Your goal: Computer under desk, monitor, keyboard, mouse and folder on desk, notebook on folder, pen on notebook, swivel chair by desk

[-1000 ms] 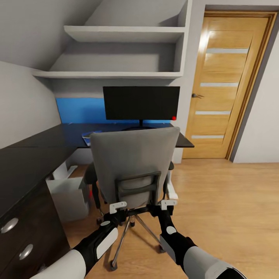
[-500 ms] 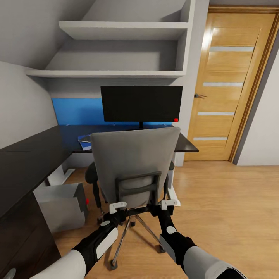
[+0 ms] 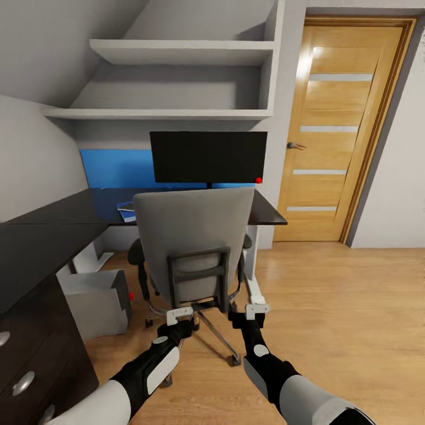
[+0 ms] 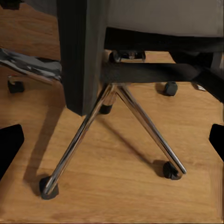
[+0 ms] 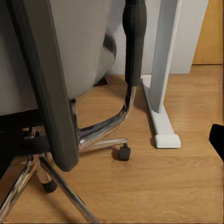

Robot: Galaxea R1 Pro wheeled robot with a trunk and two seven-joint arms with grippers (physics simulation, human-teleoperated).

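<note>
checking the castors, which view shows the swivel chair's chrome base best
The left wrist view: the chrome base spreads its legs with castors plain. The right wrist view catches part of it; the head view shows it small beneath the swivel chair.

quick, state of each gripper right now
Left gripper: open, holding nothing, just behind the swivel chair.
Right gripper: open, holding nothing, also behind the chair.
</note>
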